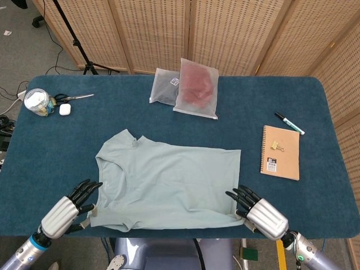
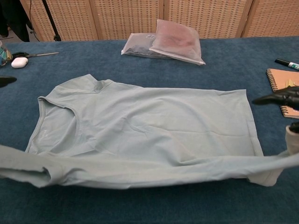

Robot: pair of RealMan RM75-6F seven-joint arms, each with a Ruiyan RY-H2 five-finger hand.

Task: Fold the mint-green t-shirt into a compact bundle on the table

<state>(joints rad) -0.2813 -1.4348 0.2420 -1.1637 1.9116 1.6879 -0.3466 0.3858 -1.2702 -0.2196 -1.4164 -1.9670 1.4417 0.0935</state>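
Notebook, marker, pouches, scissors

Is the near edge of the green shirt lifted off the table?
Yes, in the chest view the t-shirt's near edge hangs stretched above the table.

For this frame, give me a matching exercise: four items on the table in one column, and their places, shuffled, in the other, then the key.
Items:
1. scissors
2. notebook
3. mint-green t-shirt
4. pink pouch

Places:
A. far edge of the table, middle
B. near edge, its near hem lifted between the left hand and the right hand
C. far left, beside a jar
D. right side, with a marker just beyond it

Pairs: 1-C, 2-D, 3-B, 4-A
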